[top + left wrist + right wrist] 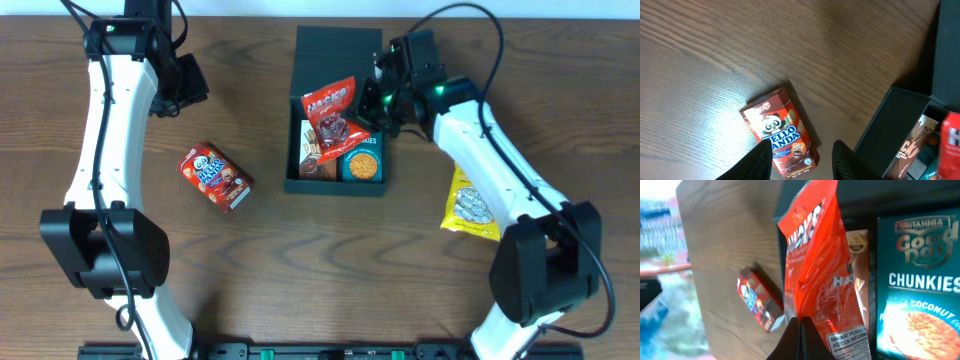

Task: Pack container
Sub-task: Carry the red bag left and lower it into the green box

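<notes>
- The container (335, 186), a dark teal-green square box, stands at the centre rear of the wooden table (260, 270). Its hinged lid is folded open on the far side.
- Inside the container are two items: a brown Pocky box (312, 150) and a teal Chunkies carton (362, 165).
- In the overhead view, the red snack bag hangs from the right gripper above the compartment and overlaps the other two items.
- The right gripper (385, 95) is at the container's right wall. In the right wrist view its fingers (790, 342) are pressed together on the edge of the red snack bag (815, 265), beside the Chunkies carton (920, 280).
- The left gripper (185, 85) hangs over bare table, left of the container. In the left wrist view its fingers (762, 160) are apart and hold nothing.
- A red Hello Panda box (782, 132) lies on the table below the left gripper's fingers, near the container's left wall (885, 130) but apart from it.
- A yellow snack bag (468, 205) lies on the table to the right of the container, partly covered by the right arm.
</notes>
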